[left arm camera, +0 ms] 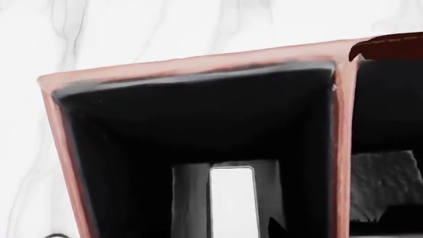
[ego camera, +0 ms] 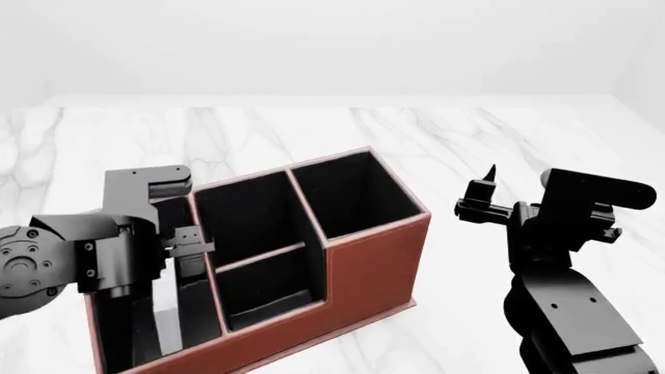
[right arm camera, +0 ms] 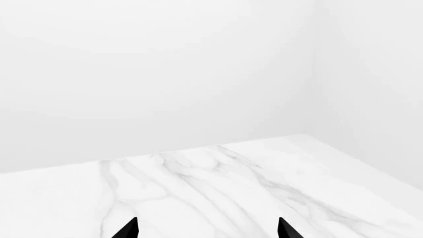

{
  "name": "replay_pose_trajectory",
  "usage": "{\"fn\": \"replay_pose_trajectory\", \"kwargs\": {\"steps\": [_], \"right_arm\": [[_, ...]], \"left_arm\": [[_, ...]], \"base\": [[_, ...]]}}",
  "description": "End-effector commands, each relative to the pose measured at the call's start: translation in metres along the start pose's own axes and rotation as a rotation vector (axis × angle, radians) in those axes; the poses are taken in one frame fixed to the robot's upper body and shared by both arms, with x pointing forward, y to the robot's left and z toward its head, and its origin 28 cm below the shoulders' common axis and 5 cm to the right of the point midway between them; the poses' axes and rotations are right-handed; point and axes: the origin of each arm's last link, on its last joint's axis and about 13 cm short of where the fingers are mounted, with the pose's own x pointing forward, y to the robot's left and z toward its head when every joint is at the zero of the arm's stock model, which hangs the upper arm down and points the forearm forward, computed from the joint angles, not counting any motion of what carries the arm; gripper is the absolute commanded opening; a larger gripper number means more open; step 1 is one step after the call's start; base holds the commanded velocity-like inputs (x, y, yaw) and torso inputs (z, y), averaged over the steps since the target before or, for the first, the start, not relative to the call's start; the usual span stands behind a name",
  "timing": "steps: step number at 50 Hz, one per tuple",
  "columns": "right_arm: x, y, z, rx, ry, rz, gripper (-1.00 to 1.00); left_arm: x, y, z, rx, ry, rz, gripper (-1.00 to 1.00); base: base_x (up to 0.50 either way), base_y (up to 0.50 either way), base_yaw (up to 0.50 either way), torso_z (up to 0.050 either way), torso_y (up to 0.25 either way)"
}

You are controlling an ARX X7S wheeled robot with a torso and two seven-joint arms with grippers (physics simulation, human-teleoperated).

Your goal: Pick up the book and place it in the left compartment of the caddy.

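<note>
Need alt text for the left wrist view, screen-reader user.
Looking down into the caddy's left compartment, a deep black-lined slot with reddish-brown rims, where the book stands on edge, white page edges up, with the dark floor showing on both sides. White marble table lies beyond the caddy, and a neighbouring cell shows at one side.

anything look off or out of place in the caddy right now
Nothing stands out. The book stands on edge, white pages up, inside the left compartment of the caddy, under the left gripper.
</note>
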Motion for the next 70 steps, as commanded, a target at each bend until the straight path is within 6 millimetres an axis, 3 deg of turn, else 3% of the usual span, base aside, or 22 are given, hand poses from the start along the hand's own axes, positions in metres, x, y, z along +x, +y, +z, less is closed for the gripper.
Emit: {"fn": "replay_pose_trajectory", "kwargs": {"steps": [1,18,26,31,35,47,54,61,65,67,70], "right_arm": [[0.0,0.0,-0.001,0.001,0.001,0.001,1.0],[0.001,0.0,-0.002,0.0,0.005,0.0,1.0],[0.001,0.0,-0.001,0.002,0.001,0.0,1.0],[0.001,0.0,0.0,-0.002,-0.001,-0.001,1.0],[0.0,0.001,0.002,-0.003,-0.005,0.001,1.0],[-0.002,0.005,0.009,-0.007,-0.025,0.02,1.0],[-0.008,0.011,0.031,0.024,-0.12,0.057,1.0],[-0.032,0.026,0.065,0.066,-0.396,0.107,1.0],[-0.048,0.033,0.07,0.089,-0.502,0.133,1.0],[-0.052,0.034,0.071,0.084,-0.543,0.127,1.0],[-0.052,0.034,0.071,0.084,-0.543,0.127,1.0]], "left_arm": [[-0.001,0.001,0.004,-0.003,-0.013,-0.003,1.0],[-0.008,0.002,0.007,0.007,-0.027,0.007,1.0],[-0.041,0.007,0.021,0.029,-0.079,-0.036,1.0],[-0.082,0.015,0.039,0.005,-0.153,-0.105,1.0],[-0.102,0.019,0.045,0.011,-0.182,-0.129,1.0],[-0.106,0.02,0.043,-0.001,-0.22,-0.139,1.0],[-0.107,0.019,0.021,0.034,-0.48,-0.134,1.0],[-0.1,0.011,-0.011,0.106,-1.133,0.066,1.0],[-0.076,-0.004,-0.033,0.133,-1.316,0.109,1.0],[-0.067,-0.006,-0.039,0.031,-1.321,0.1,1.0],[-0.067,-0.007,-0.039,0.031,-1.321,0.1,1.0]], "base": [[0.0,0.0,0.0,0.0,0.0],[0.0,0.0,0.0,0.0,0.0],[0.0,0.0,0.0,0.0,0.0],[0.0,0.0,0.0,0.0,0.0],[0.0,0.0,0.0,0.0,0.0],[0.0,0.0,0.0,0.0,0.0],[0.0,0.0,0.0,0.0,0.0],[0.0,0.0,0.0,0.0,0.0],[0.0,0.0,0.0,0.0,0.0],[0.0,0.0,0.0,0.0,0.0],[0.0,0.0,0.0,0.0,0.0]]}}
